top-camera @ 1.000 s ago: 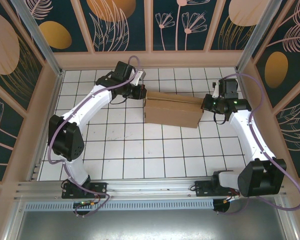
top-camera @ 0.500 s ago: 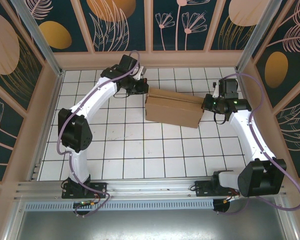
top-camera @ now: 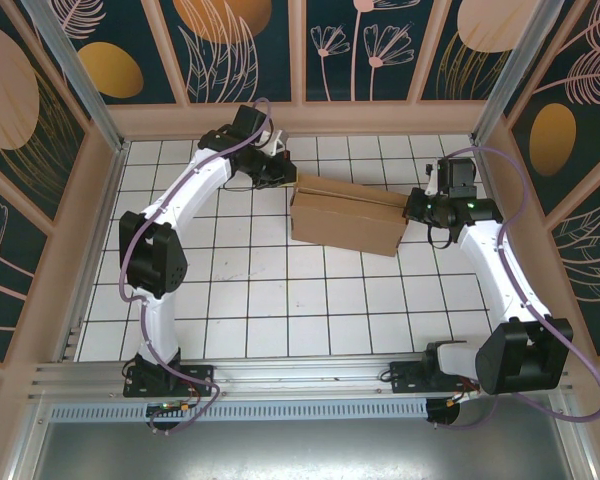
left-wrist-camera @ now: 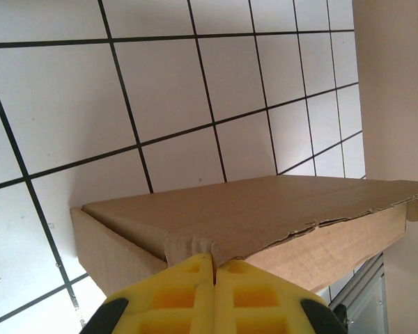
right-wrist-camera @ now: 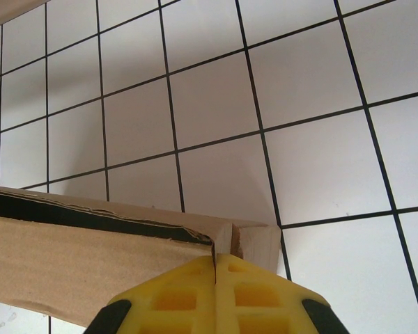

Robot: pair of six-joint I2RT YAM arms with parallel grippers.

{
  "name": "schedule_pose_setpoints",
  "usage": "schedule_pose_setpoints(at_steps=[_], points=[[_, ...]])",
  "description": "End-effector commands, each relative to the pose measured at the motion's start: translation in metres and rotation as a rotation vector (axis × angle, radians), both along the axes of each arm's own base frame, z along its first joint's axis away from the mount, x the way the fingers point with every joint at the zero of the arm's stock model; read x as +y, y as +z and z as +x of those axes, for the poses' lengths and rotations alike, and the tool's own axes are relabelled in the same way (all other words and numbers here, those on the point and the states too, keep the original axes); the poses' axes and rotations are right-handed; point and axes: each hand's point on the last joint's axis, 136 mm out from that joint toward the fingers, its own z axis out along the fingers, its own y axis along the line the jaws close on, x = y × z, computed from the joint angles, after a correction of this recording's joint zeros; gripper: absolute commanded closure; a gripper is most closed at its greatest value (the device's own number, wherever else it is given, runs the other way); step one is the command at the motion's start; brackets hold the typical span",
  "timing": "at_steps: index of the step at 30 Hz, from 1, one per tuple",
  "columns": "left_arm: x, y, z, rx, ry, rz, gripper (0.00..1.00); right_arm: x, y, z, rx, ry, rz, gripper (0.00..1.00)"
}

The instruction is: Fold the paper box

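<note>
Plain brown corrugated cardboard paper box [top-camera: 345, 215] sits formed far-centre on the white tiled surface [top-camera: 280, 290], with the lid seam seemingly not fully seated, while left pincer [left-wrist-camera: 214, 264] and right pincer [right-wrist-camera: 215, 263], fingers shut on the thin cardboard edges, pinch its ends.

Plain brown paper box [top-camera: 345, 222]; white floor tiles [top-camera: 280, 290] (thin black grid lines); yellow fingertips [left-wrist-camera: 174, 292]; white arms [top-camera: 192, 195] with black elbows.

left claw [left-wrist-camera: 214, 263], right claw [right-wrist-camera: 215, 264], seemingly closed
</note>
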Motion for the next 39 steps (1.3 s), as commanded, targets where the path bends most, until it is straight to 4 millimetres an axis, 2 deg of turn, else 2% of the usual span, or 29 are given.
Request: schedule_pose_setpoints(at_steps=[1,10,17,24,29,33,39], points=[[-0.009,-0.007,-0.010,0.088,-0.015,-0.039,1.00,0.002,-0.017,-0.012,0.063,0.031,-0.013,1.00],[0.001,-0.021,-0.015,0.039,-0.008,0.003,1.00,0.001,-0.018,-0.014,0.060,0.023,-0.018,1.00],[-0.001,-0.028,-0.025,-0.027,-0.029,-0.035,1.00,0.002,-0.018,-0.016,0.053,0.024,-0.007,1.00],[0.001,-0.049,-0.030,-0.040,-0.030,-0.031,1.00,0.005,-0.023,-0.018,0.018,0.037,0.003,1.00],[0.004,-0.057,-0.031,-0.077,-0.051,-0.013,1.00,0.003,-0.030,-0.021,0.006,0.035,-0.013,1.00],[0.004,-0.060,-0.031,-0.109,-0.060,-0.006,0.97,0.003,-0.036,-0.023,-0.039,0.050,-0.052,1.00],[0.002,-0.066,-0.036,-0.110,-0.080,-0.027,0.81,0.005,-0.045,-0.028,-0.154,0.038,-0.082,1.00]])
